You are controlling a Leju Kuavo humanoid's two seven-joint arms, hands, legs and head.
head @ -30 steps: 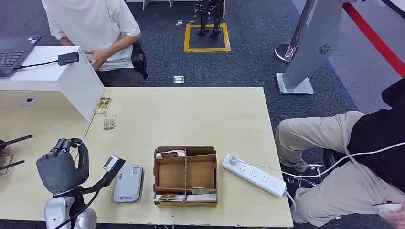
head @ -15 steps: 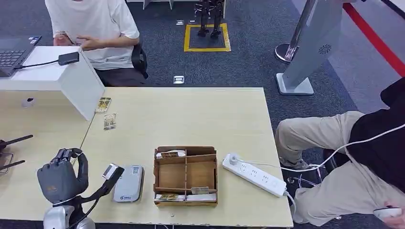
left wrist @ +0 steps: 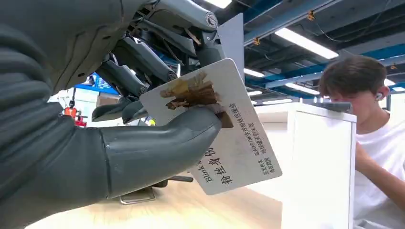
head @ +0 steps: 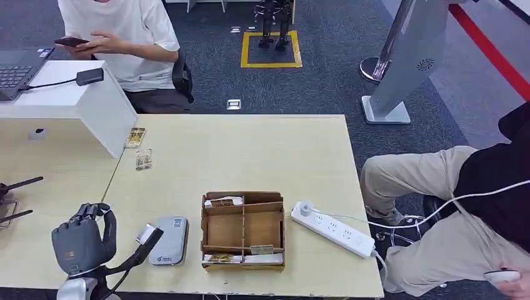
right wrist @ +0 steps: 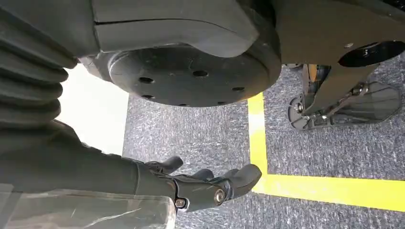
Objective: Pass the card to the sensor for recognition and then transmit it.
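Left hand (head: 83, 240) lower and nearer the bench (head: 250, 150) edge than a second ago, pinching the card (left wrist: 224, 129) between thumb and fingers, beside the grey card reader (head: 169, 240), right hand (right wrist: 205, 183) hanging over carpet, fingers spread, holding nothing

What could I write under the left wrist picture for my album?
The left robot hand pinches a printed card beside a white box.

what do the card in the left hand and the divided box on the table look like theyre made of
Card: seemingly stiff plastic or laminate, smooth white printed face, held tilted in the left hand.
Divided box: likely brown corrugated cardboard, matte, with thin slotted partitions.
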